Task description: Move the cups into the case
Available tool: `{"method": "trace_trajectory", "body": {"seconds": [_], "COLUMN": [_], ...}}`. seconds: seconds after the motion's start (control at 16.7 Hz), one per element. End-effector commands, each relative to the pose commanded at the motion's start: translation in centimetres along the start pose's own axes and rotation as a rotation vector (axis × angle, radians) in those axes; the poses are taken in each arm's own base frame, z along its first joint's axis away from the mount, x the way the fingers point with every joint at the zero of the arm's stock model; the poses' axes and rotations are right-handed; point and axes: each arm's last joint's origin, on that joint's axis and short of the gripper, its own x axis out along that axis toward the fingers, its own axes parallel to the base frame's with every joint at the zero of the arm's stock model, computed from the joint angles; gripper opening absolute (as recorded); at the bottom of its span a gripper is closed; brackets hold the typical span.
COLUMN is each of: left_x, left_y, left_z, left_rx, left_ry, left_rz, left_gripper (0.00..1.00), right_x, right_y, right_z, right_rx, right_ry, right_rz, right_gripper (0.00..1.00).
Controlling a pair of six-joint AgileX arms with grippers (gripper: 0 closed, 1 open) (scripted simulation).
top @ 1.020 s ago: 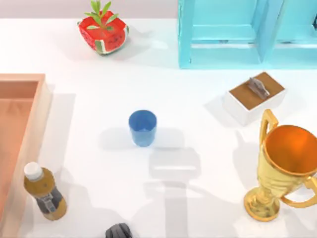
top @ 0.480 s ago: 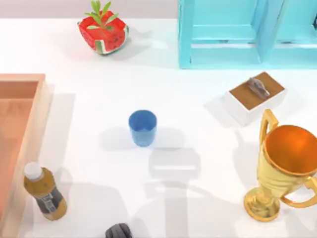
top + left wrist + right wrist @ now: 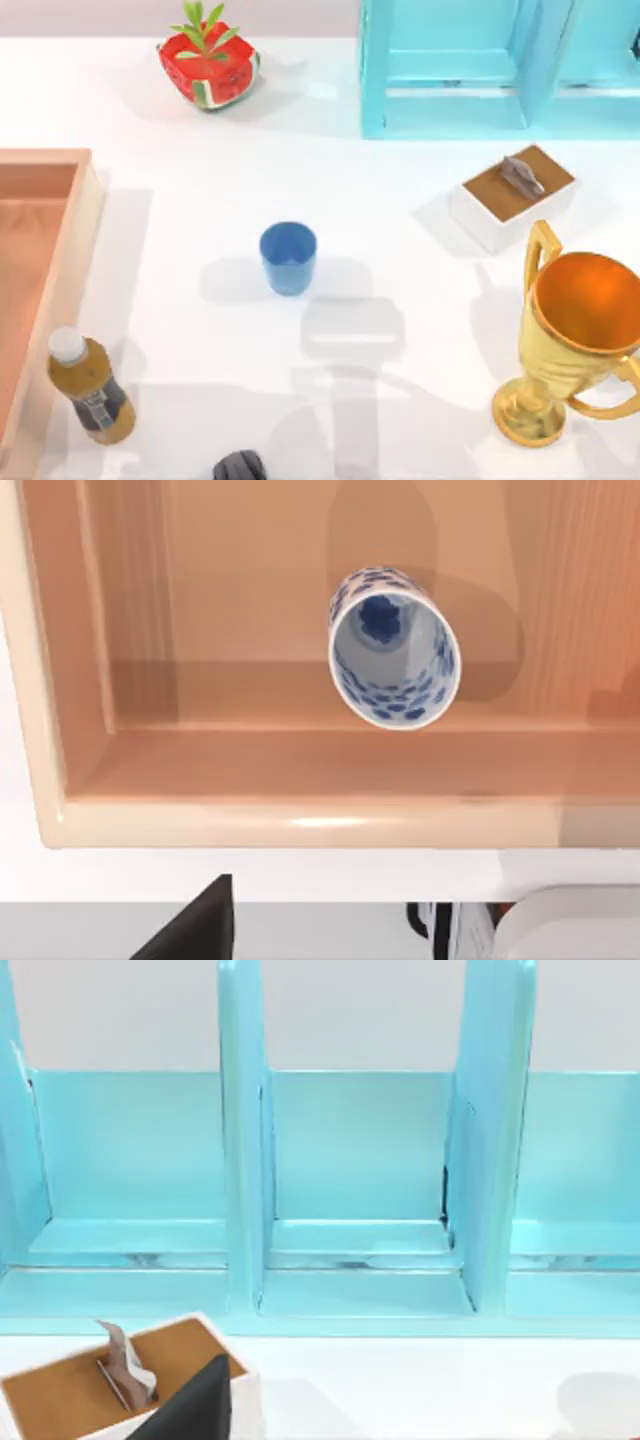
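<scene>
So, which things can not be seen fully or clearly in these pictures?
- Case: cut by the top view's left edge, so the patterned cup on its floor appears in the left wrist view instead.
- Trophy: one handle cut by the right edge, top view.
- White box: cut by the bottom edge, right wrist view.
- Dark object: cut by the bottom edge, top view; unidentifiable.
- The blue cup is fully visible.

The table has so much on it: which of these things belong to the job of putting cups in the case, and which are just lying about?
Part of the job:
- blue cup, on the table
- patterned cup, already in the case
- wooden case

Just lying about:
- gold trophy
- bottle
- watermelon planter
- turquoise shelf
- small white box
</scene>
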Motion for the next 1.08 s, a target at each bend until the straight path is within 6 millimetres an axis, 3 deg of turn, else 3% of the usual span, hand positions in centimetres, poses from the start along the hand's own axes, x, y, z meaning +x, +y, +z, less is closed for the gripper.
{"method": "trace_trajectory", "body": {"seconds": [0.24, 0.36, 0.48, 0.6, 0.78, 0.96, 1.08], "left_x": [0.0, -0.1, 0.2, 1.0, 3.4, 6.0, 7.3], "left_y": [-0.4, -1.5, -3.9, -7.9, -17.0, -26.9, -31.9], "left_z": [1.1, 3.6, 7.1, 11.0, 15.4, 16.7, 16.3], "left_rx": [-0.003, -0.003, -0.005, -0.011, -0.025, -0.038, -0.041], "left_ry": [0.003, 0.008, 0.018, 0.033, 0.056, 0.047, 0.028], "left_rz": [-0.002, -0.004, -0.005, -0.002, 0.012, 0.021, 0.015], "left_gripper": [1.00, 1.00, 1.00, 1.00, 1.00, 1.00, 1.00], "right_x": [0.0, 0.0, 0.0, 0.0, 0.0, 0.0, 0.0], "right_y": [0.0, 0.0, 0.0, 0.0, 0.0, 0.0, 0.0], "right_z": [0.0, 0.0, 0.0, 0.0, 0.0, 0.0, 0.0], "right_rx": [0.000, 0.000, 0.000, 0.000, 0.000, 0.000, 0.000], "right_ry": [0.000, 0.000, 0.000, 0.000, 0.000, 0.000, 0.000], "right_rz": [0.000, 0.000, 0.000, 0.000, 0.000, 0.000, 0.000], "right_gripper": [1.00, 1.00, 1.00, 1.00, 1.00, 1.00, 1.00]}}
